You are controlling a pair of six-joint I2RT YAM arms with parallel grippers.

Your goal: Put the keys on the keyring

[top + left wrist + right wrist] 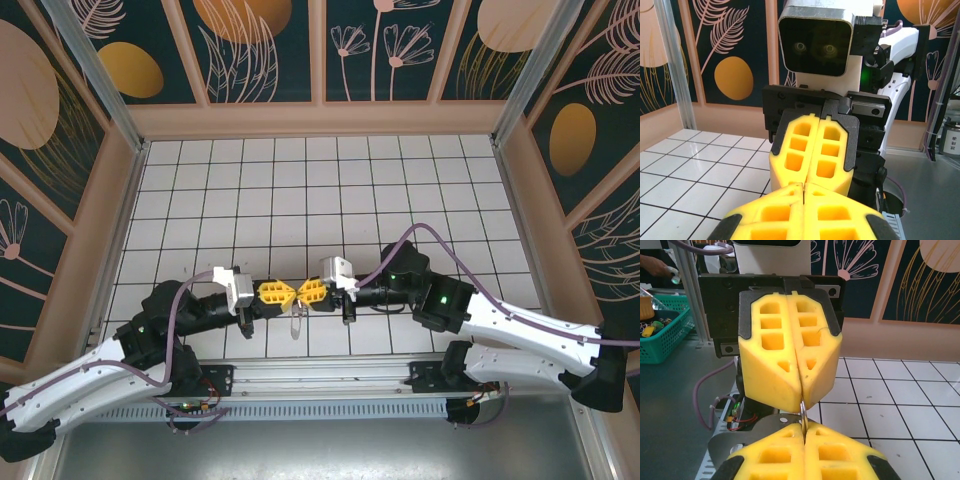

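My two yellow-tipped grippers meet tip to tip high over the near middle of the tiled floor: the left gripper point(286, 292) and the right gripper point(303, 291). A thin wire ring of the keyring point(803, 412) bridges the small gap between them. It runs up into the shut seam of the left gripper point(801, 401) and down into the shut seam of the right gripper point(804, 427). The keyring's grey-silver loop point(297, 326) hangs below the tips, towards the near edge. In the left wrist view my left gripper point(804, 187) nearly touches the right gripper point(810, 177). The keys are out of view.
White tiled floor point(320, 190) spreads behind the grippers, boxed in by patterned walls. A metal rail point(320, 375) runs along the near edge by the arm bases. Off the table stands a green basket point(660, 335) with small items.
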